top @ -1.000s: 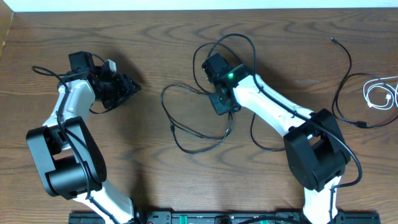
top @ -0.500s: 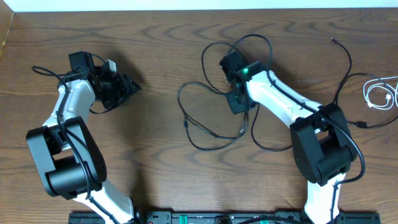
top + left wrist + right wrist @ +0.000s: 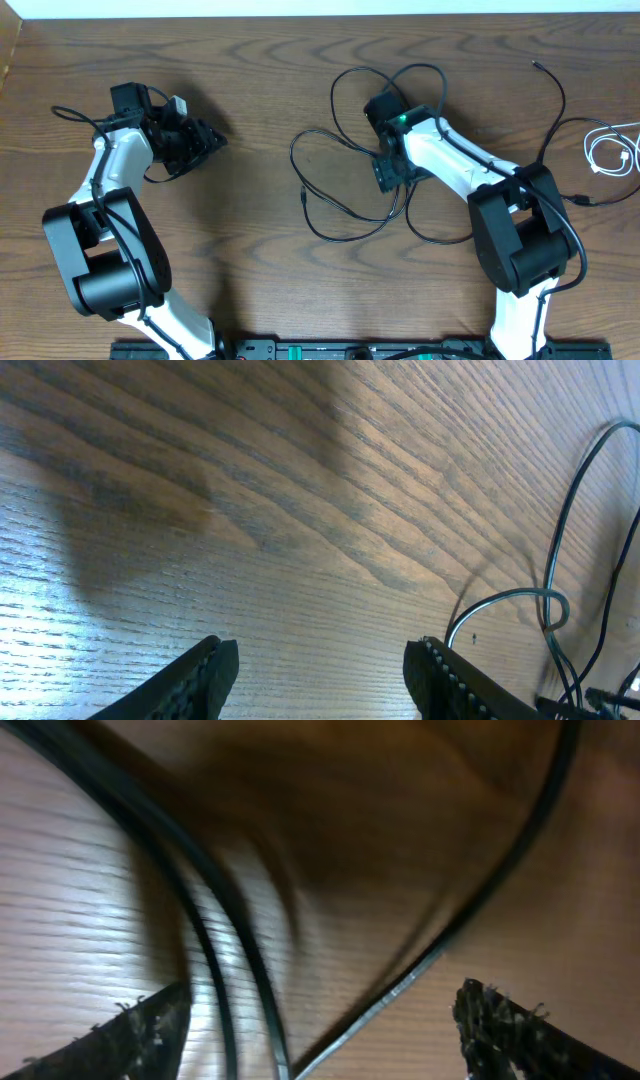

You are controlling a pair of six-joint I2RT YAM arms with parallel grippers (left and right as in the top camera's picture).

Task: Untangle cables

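Overhead, a black cable (image 3: 293, 152) is seen lying in tangled loops in the middle of the table (image 3: 250, 60), under and around the right gripper (image 3: 389, 178). Its jaws are spread wide and nothing is pinched. In the right wrist view, cable is seen on the wood between them. A second black cable (image 3: 563, 100) and a white cable (image 3: 592, 150) are laid near the right edge, away from the tangle. The left gripper (image 3: 205, 140) is parted, with nothing in it.

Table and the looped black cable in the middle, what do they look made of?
Table: wood or wood-look laminate, brown, clear grain lines, slight sheen. Black cable: likely a rubber or plastic jacket, smooth; it bends in loose loops.
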